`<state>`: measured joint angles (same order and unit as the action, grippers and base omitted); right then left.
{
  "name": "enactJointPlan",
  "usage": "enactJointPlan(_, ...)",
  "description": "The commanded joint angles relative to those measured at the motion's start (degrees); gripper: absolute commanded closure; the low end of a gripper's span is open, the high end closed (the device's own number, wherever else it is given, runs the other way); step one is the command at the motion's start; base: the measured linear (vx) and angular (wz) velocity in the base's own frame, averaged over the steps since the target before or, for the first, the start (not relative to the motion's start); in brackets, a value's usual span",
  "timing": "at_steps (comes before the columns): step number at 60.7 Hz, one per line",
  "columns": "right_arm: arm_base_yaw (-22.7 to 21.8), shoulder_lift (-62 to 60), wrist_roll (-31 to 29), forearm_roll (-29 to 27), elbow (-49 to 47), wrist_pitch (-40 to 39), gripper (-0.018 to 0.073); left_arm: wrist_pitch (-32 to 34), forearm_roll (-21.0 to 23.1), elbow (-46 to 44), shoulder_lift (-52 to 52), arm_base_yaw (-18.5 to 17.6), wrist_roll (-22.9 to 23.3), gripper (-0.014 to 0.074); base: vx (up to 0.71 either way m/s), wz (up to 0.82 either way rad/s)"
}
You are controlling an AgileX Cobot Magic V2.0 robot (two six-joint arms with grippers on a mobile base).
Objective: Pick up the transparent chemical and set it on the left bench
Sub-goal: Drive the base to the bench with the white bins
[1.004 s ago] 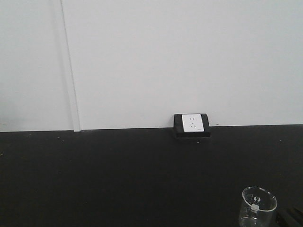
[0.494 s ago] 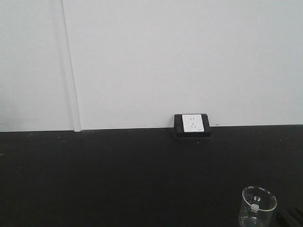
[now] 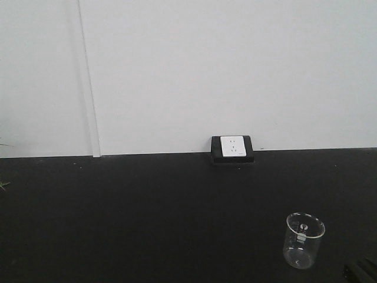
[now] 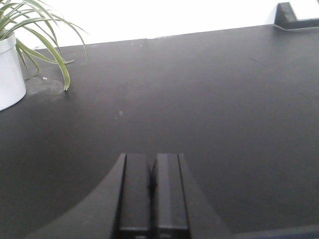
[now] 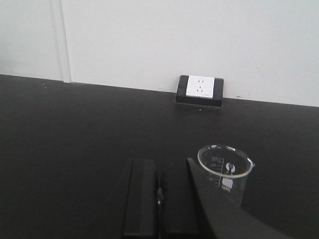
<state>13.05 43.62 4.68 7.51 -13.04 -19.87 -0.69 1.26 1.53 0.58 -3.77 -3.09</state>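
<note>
My right gripper (image 5: pixel 158 162) is shut above the black bench top (image 5: pixel 75 129). It holds nothing. An empty glass beaker (image 5: pixel 225 172) stands just right of this gripper and also shows in the front view (image 3: pixel 305 242). My left gripper (image 4: pixel 151 157) is shut with nothing in it, low over bare black bench top (image 4: pixel 199 89). The left bench with the white bins is out of view.
A white wall socket in a black housing (image 3: pixel 232 147) sits at the back edge of this bench (image 3: pixel 147 218) against the white wall. A potted plant in a white pot (image 4: pixel 9 69) stands at the far left in the left wrist view.
In the front view the beaker and the socket have shifted up and to the left and look smaller, so the view has drawn back from the wall. More bench top shows.
</note>
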Motion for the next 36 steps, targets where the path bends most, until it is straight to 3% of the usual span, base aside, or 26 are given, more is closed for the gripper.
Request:
enactJointPlan(1, 0.02, -0.28, -0.13, 0.01, -1.62, -4.75, 0.0564, 4.49, 0.04, 0.93, 1.1, -0.1, 0.45, 0.06, -0.22, -0.05)
enactJointPlan(36, 0.02, -0.28, -0.13, 0.01, -1.62, -4.75, 0.0564, 4.49, 0.04, 0.93, 1.1, -0.1, 0.45, 0.06, -0.31, 0.04)
